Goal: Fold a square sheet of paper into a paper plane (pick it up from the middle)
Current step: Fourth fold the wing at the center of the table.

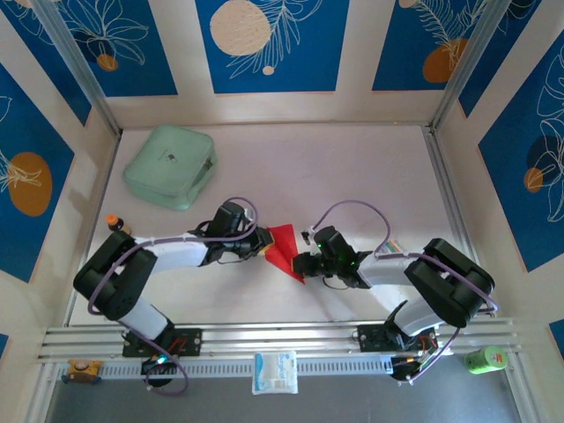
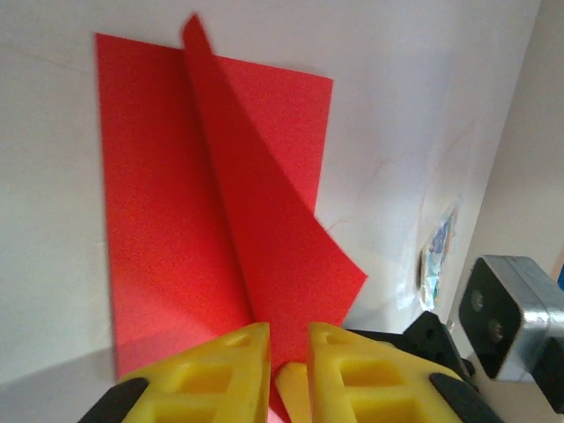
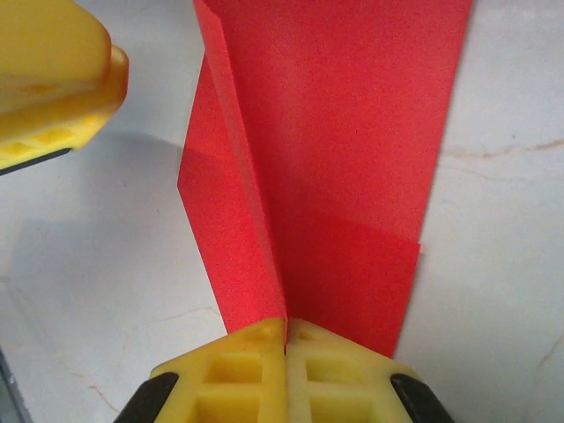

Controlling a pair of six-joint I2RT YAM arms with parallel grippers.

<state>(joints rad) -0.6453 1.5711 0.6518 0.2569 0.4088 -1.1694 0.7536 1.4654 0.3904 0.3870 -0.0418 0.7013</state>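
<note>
At centre of top view, on white table (image 1: 352, 176): red square sheet of paper (image 1: 284, 248), partly folded, 1 flap raised along crease. Right gripper (image 3: 285, 328) at sheet's lower right, 2 yellow fingers pressed together on crease edge. Left gripper (image 2: 288, 339) at sheet's left, fingers narrowly apart. Flap edge runs into gap; pinched or not, cannot tell.

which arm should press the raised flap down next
Left, likely: the left jaws stand slightly apart at the raised flap; the right jaws are shut on the red sheet, anchoring it.
</note>
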